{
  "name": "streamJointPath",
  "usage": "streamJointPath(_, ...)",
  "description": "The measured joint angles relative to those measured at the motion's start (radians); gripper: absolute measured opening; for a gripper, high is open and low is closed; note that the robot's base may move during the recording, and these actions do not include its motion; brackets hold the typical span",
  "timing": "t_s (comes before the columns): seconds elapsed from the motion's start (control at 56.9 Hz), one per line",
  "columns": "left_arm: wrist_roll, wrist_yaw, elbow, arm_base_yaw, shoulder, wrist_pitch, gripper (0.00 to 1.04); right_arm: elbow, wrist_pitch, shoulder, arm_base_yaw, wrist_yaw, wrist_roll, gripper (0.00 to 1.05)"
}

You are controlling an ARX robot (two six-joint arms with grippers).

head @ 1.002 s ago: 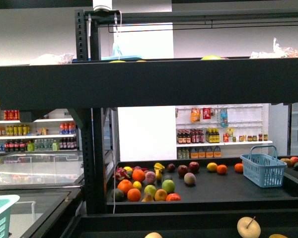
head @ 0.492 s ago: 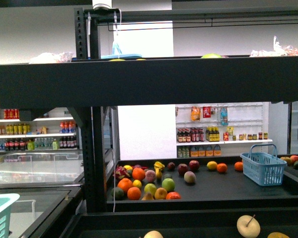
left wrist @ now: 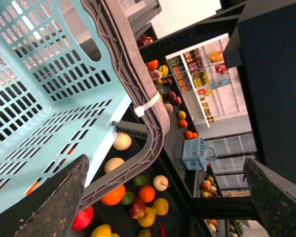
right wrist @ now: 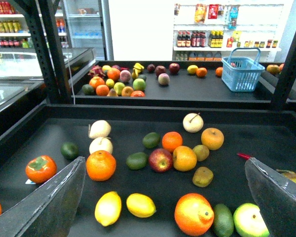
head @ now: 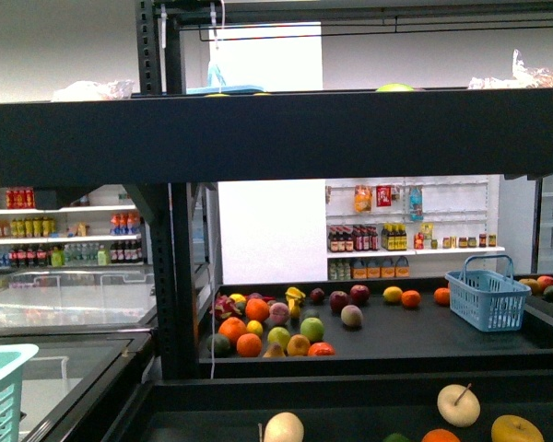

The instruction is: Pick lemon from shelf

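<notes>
Item one, the shelf [head: 276, 138]: a black metal-framed tiered stand with dark trays, its thick upper edge spanning the front view. Its lower tray, seen from the right wrist, holds loose fruit on a black surface. The lemon [right wrist: 141, 205], small, bright yellow and oval, lies on that tray at the end nearest the right arm, between a second lemon [right wrist: 108, 208] just beside it and a large orange [right wrist: 194, 213]; neither finger touches it. Further in on the same tray: a smaller orange [right wrist: 101, 165], a red apple [right wrist: 161, 160], a persimmon [right wrist: 40, 168], a pale round fruit with a stem [right wrist: 193, 122] and several dark green fruits. The right gripper [right wrist: 164, 161]: fingers spread wide at the two edges of its view, holding nothing. The left gripper [left wrist: 166, 159]: fingers likewise far apart and not clamped on anything. A teal basket [left wrist: 49, 89] fills much of its view, with a grey handle [left wrist: 138, 84] running across the gap, bound by a white tie [left wrist: 147, 104]. A corner of that basket shows low at the left of the front view. Beyond, a further tray [head: 415, 336] carries a heap of mixed fruit [head: 278, 337] and a blue basket [head: 487, 299]. White racks of bottles [head: 64, 239] line the back wall.
</notes>
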Motion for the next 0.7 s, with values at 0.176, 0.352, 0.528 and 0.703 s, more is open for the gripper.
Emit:
streamJointPath(0.176,-0.149,0.012,0.021,0.003,0.140,0.165,0.97,0.000,0.000,0.000,0.000,0.000,0.000,0.97)
streamJointPath(0.352,-0.294,-0.014,0.070,-0.016,0.248,0.325,0.97,0.000,0.000,0.000,0.000,0.000,0.000,0.97)
streamJointPath(0.528,-0.389,-0.051,0.130,-0.044,0.344,0.396,0.97,0.000,0.000,0.000,0.000,0.000,0.000,0.97)
streamJointPath(0.703,-0.421,-0.073,0.168,-0.057,0.404,0.440,0.97,0.000,0.000,0.000,0.000,0.000,0.000,0.97)
